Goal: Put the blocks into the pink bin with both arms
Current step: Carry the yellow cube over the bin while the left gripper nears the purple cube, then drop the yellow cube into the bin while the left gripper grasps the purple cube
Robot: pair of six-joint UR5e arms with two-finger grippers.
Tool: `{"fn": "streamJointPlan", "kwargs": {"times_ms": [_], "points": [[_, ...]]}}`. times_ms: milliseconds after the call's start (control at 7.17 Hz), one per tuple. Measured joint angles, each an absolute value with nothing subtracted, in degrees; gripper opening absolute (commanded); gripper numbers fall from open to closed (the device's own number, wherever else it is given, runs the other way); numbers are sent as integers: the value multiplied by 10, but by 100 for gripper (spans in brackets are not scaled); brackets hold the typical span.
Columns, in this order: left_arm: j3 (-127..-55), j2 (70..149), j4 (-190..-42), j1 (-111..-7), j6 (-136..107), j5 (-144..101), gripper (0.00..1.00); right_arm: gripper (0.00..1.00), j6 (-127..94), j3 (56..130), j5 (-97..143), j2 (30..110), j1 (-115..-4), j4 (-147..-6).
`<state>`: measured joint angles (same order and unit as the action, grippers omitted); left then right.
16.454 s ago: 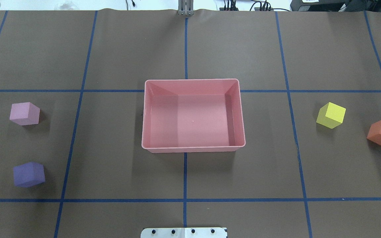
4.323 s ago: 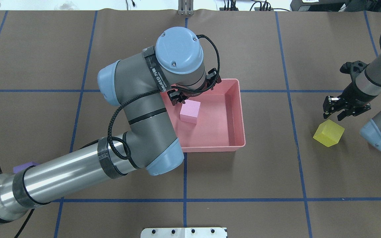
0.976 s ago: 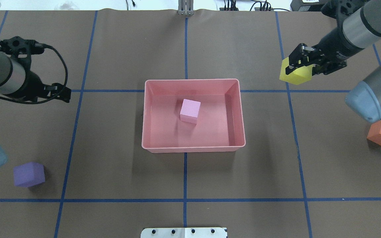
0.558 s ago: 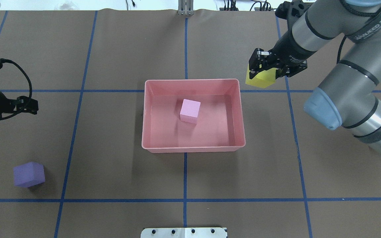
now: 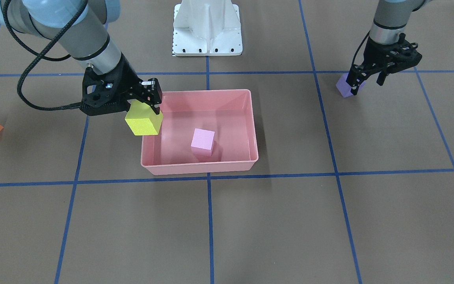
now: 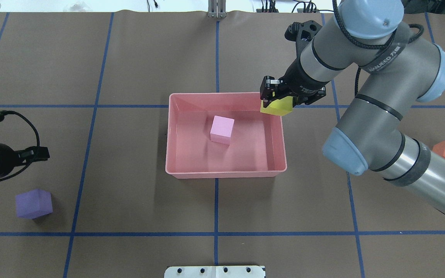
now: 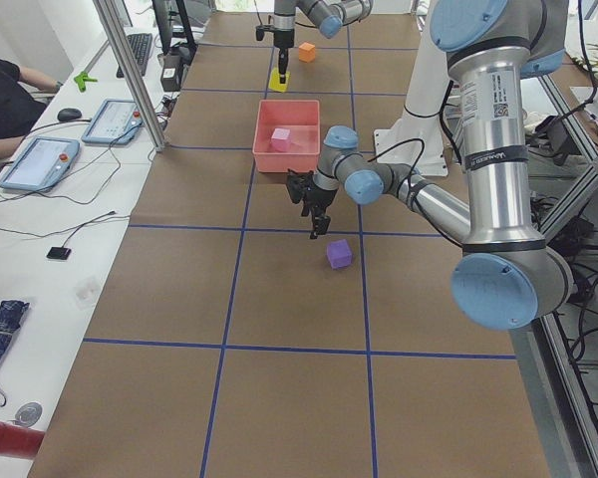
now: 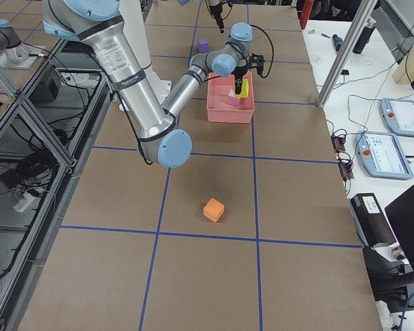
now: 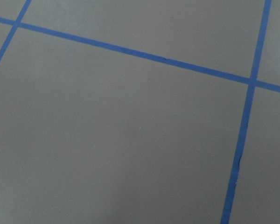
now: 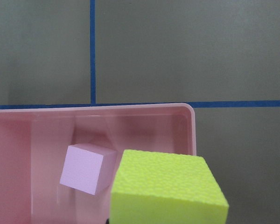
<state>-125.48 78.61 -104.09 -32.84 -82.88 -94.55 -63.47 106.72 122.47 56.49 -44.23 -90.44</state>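
A: Is any writing legible here?
B: White letters on a black strap (image 6: 383,60) around the right arm (image 6: 365,116) read roughly "WANJEED"; the first letter is unclear.
A: Anything else?
B: A printed label (image 7: 495,115) on the left arm (image 7: 498,214) is too small to read.

Right arm (image 6: 365,127): comes in from the overhead view's lower right, bent sharply at the elbow, wrist folded back toward the table's middle.
Right gripper (image 6: 280,101): points down, fingers clamped on either side of the yellow block (image 6: 277,108), which is held off the table.
Left arm (image 5: 386,15): last link near upright, wrist low.
Left gripper (image 5: 367,82): points down, fingers spread apart with nothing between them.
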Motion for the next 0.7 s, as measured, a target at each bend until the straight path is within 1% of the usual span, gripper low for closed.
{"fn": "streamJointPlan", "kwargs": {"times_ms": [279, 697], "points": [[-1255, 759, -1050, -258, -866, -895, 100, 0, -654, 1059, 1206, 557, -418, -903], [-1255, 732, -1058, -228, -871, -881, 100, 0, -667, 1053, 1181, 555, -391, -902]]}}
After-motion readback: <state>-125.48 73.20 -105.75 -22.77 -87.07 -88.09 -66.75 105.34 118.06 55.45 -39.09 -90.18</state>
